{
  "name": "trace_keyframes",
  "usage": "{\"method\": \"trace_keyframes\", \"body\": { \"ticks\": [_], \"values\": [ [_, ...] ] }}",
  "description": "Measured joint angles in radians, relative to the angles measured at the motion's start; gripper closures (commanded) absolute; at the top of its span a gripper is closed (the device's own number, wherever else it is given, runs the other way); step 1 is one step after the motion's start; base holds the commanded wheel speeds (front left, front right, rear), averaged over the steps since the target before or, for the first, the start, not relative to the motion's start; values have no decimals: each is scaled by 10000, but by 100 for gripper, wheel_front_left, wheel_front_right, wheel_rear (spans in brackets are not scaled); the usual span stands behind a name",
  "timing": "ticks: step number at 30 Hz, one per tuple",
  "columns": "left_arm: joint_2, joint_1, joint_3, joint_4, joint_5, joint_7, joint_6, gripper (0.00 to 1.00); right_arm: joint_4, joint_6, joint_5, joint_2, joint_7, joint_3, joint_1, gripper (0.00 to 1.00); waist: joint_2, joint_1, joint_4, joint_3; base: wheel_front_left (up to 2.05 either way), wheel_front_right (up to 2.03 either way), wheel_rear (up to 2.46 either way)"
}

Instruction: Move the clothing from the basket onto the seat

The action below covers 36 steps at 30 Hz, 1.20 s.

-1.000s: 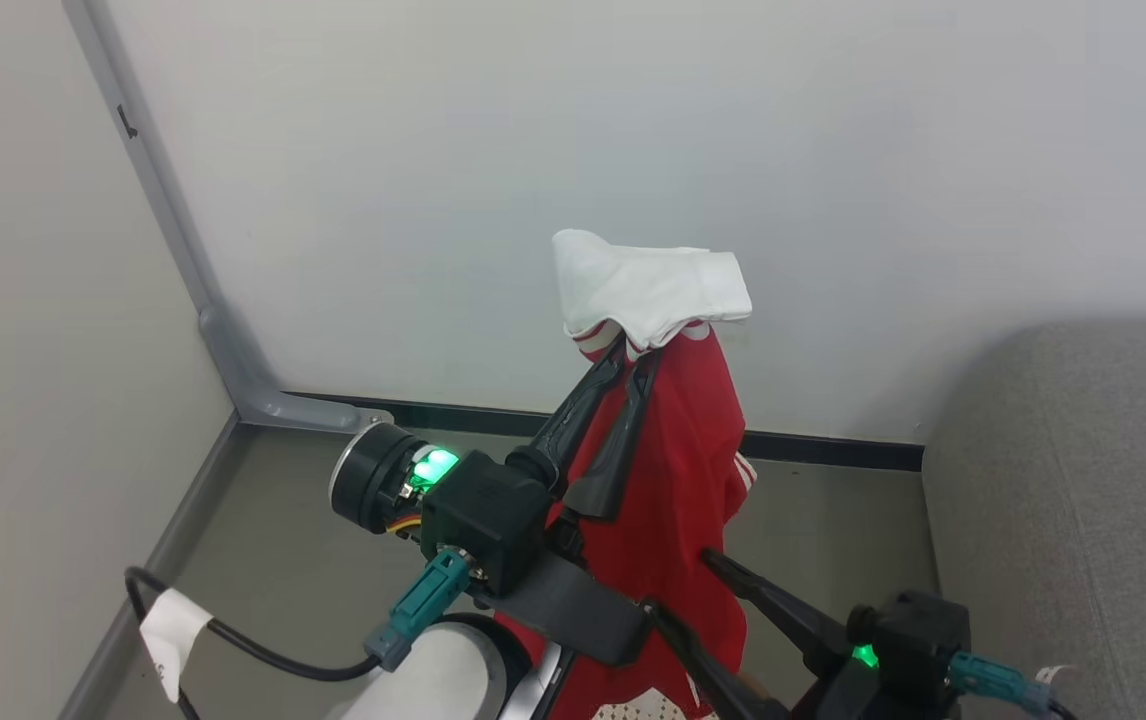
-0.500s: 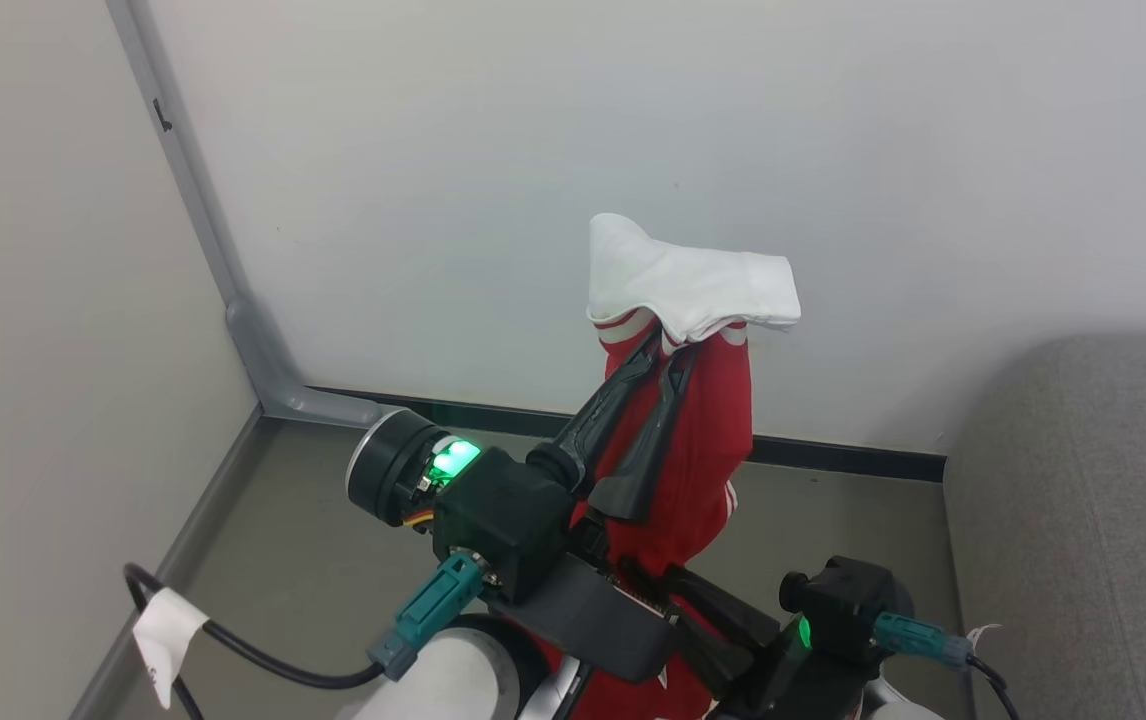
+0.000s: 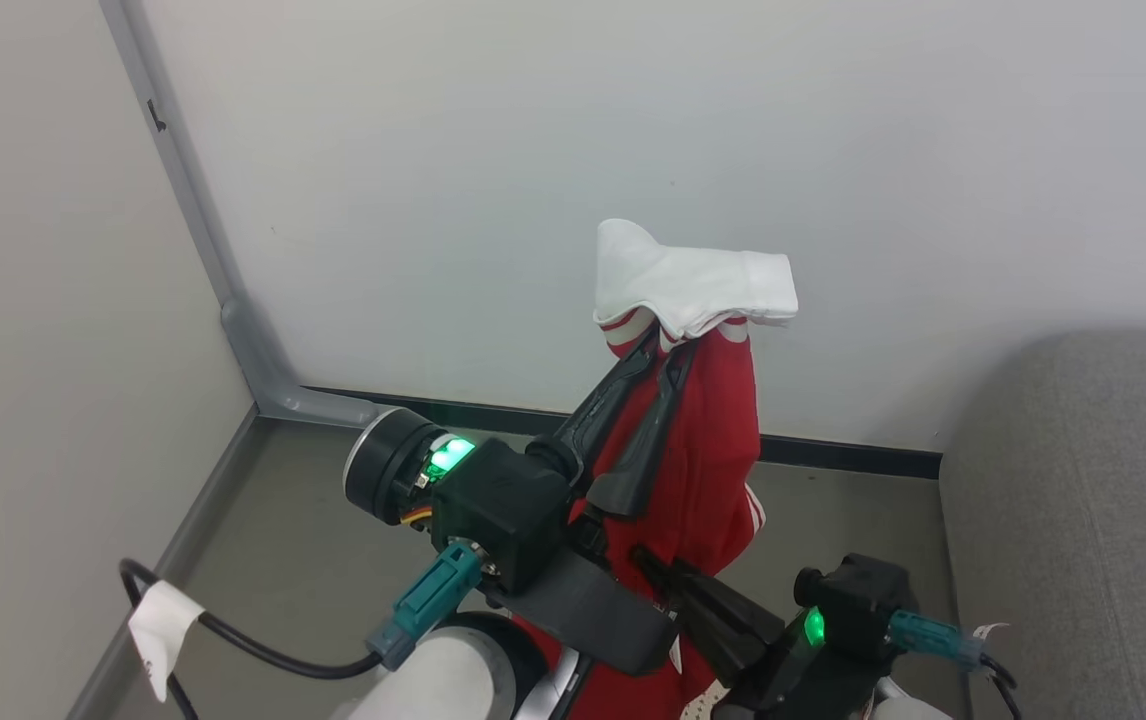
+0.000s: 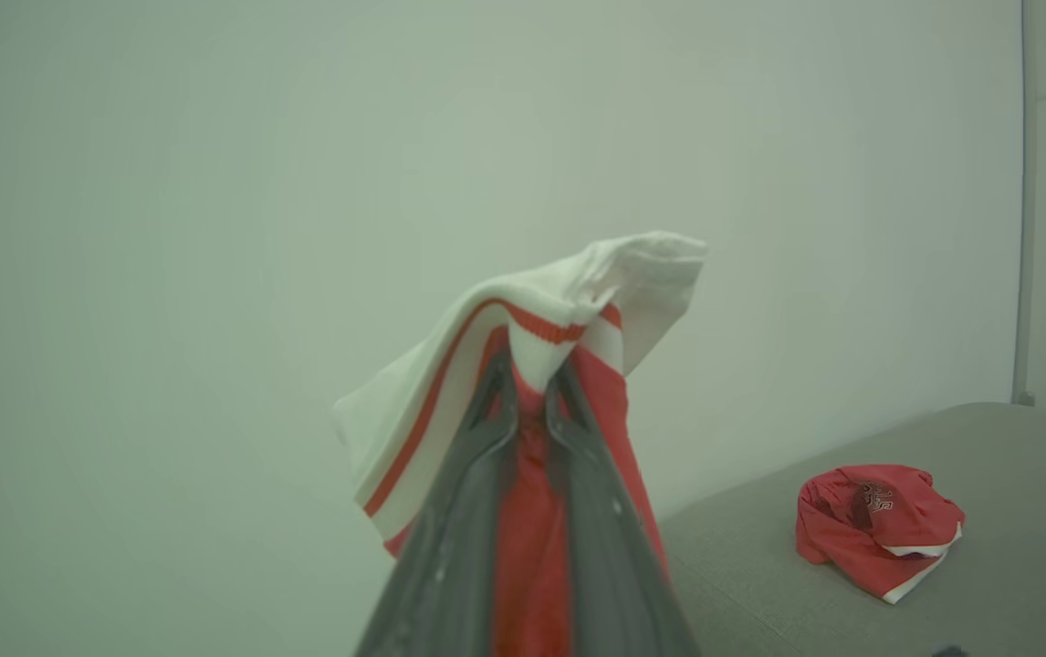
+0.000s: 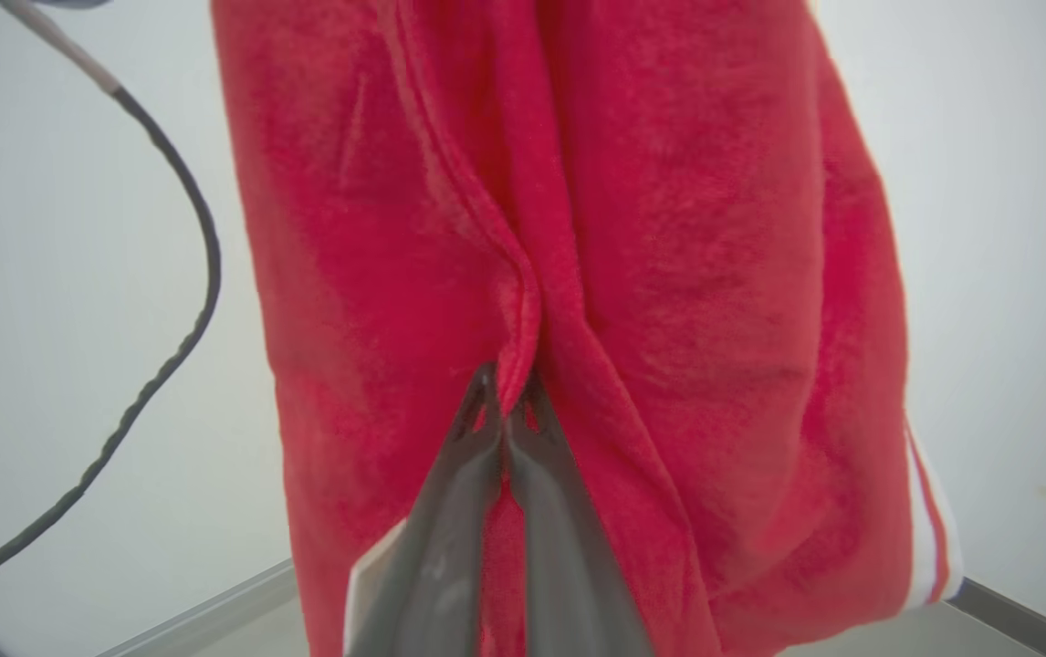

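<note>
A red garment [image 3: 713,440] with a white, red-striped waistband [image 4: 523,301] hangs in the air before the wall. My left gripper [image 3: 668,343] is shut on it just under the waistband, fingers pointing up; the left wrist view shows the pinch [image 4: 530,365]. Lower down, my right gripper [image 3: 641,553] is shut on a fold of the hanging red fabric [image 5: 669,228], which the right wrist view shows closely [image 5: 507,392]. The grey seat [image 3: 1083,500] lies at the right. A second red garment [image 4: 879,529] with white trim lies crumpled on the seat [image 4: 852,611]. The basket is mostly out of view, with a bit of it showing below the garment.
A white wall stands close behind the garment, with a grey corner trim [image 3: 233,300] and black baseboard [image 3: 833,455]. A black cable with a white tape tag [image 3: 158,625] loops over the grey floor [image 3: 283,520] at the lower left.
My right gripper, open beside the hanging fabric a second ago, has shut on it. The head camera shifted a little, and the left gripper still holds the garment up.
</note>
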<state>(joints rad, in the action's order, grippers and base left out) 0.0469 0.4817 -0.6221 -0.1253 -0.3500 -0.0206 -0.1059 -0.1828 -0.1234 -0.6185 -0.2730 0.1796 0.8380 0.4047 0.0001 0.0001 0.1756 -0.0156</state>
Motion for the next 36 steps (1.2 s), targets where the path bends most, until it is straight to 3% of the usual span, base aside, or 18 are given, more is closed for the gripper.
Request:
{"method": "trace_keyframes", "body": {
  "ticks": [5,7,8,9,10,11,12,27,36],
  "values": [
    [13,-35,23,-63,6,-104,-12,98,-209,0,-71,-132,211,-410,314,100,0,0,-67,10,0,0,0],
    [44,-106,-4,-65,54,-144,-73,89,-280,0,-82,-230,265,-740,473,100,0,0,-96,12,0,0,0],
    [73,-195,-17,-65,81,-148,-82,73,-337,0,-98,-293,332,-882,569,100,0,0,-112,12,0,0,0],
    [96,-265,-36,-61,84,-188,-84,68,-380,0,-125,-351,347,-1022,656,100,0,0,-127,12,0,0,0],
    [117,-328,-59,-58,98,-232,-84,43,-445,0,-155,-408,357,-1152,758,100,0,0,-144,12,0,0,0],
    [130,-398,-82,-56,128,-240,-84,11,-493,0,-153,-483,397,-1283,852,100,0,0,-161,12,0,0,0],
    [136,-451,-123,-54,171,-293,-84,0,-541,0,-155,-560,430,-1421,949,100,0,0,-179,11,0,0,0],
    [155,-1889,-1143,-654,472,-533,-94,0,-1490,90,-311,-1845,600,-3329,2198,100,-1,-2,-514,166,0,0,0],
    [155,-2407,-2171,-531,717,-752,-96,0,-1896,90,-428,-3202,685,-4606,3271,100,0,-1,-708,634,0,0,0]
  ]
}}
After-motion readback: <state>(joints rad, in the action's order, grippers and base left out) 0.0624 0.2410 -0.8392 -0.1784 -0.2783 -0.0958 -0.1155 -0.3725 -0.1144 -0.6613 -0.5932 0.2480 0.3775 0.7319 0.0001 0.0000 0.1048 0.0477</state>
